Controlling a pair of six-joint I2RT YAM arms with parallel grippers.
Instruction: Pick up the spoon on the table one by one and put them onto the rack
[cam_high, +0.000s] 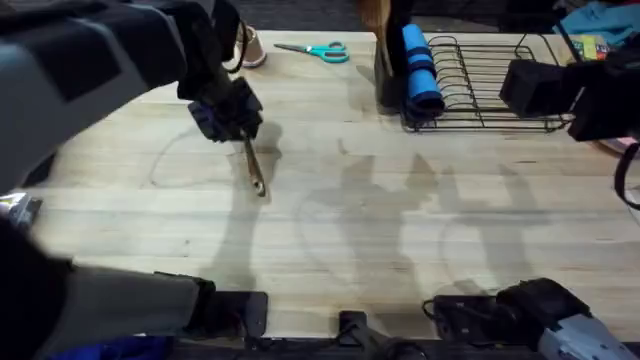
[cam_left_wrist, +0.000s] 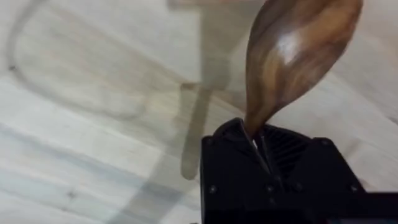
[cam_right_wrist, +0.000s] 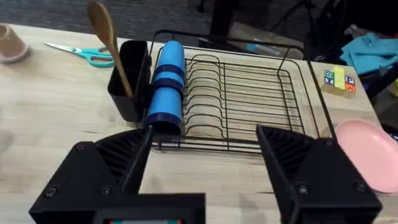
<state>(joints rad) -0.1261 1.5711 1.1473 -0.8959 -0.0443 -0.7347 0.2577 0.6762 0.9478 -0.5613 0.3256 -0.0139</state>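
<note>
Brown wooden spoon (cam_left_wrist: 292, 56) sits pinched by your left gripper (cam_high: 232, 122) near its glossy neck; jolt it and it could pivot or slip. Your right gripper (cam_right_wrist: 205, 168) is spread.

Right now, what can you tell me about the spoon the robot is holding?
The spoon is brown wood with darker grain and a glossy, rounded bowl. The left pincer is shut on its slim handle just below the bowl. From overhead it hangs down from the pincer above the table, handle end lowest and tilted a little. Nothing but the pincer seems to touch it.
</note>
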